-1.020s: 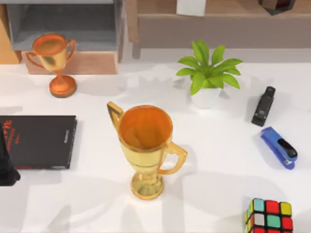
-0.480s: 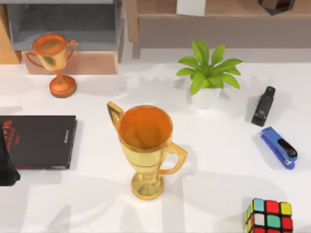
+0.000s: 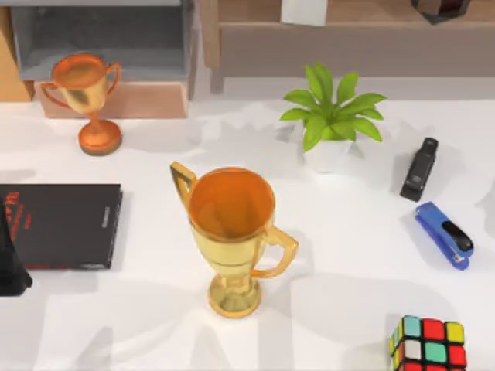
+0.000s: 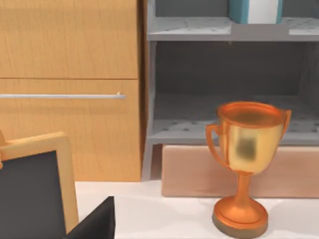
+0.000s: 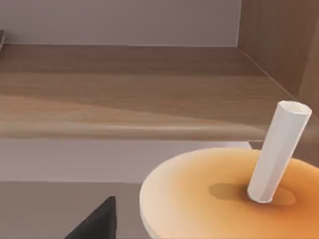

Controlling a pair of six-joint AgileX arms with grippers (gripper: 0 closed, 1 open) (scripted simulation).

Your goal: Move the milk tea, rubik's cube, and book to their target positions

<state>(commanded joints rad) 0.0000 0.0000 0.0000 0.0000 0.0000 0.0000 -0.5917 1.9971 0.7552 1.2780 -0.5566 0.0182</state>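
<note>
A: Where does the rubik's cube sit?

B: On the white bench at its near right corner, flat on one face, its sides roughly square with the bench edges. It has black edges and glossy stickers in a three-by-three grid; red, yellow, teal, green and white ones face up.

A: And the milk tea?

B: The right wrist view looks down on it from close by: a round, flat, smooth lid in orange-tan with a white faceted straw rising through its middle, leaning slightly off upright. Behind it runs a wood-grain shelf.

A: The book?

B: The thin black one with red lettering, lying flat on the bench at the left edge of the top view.

A: The claws?

B: A dark shape at the left edge of the top view, beside the thin black book, looks like the left arm. Whether either claw is released or clenched, nobody can tell.

A: What else stands there?

B: A tall shiny gold trophy at the middle, a smaller copper trophy at the back left, a potted plant with a white pot, a black stapler and a blue stapler, both lying slantwise at the right.
</note>
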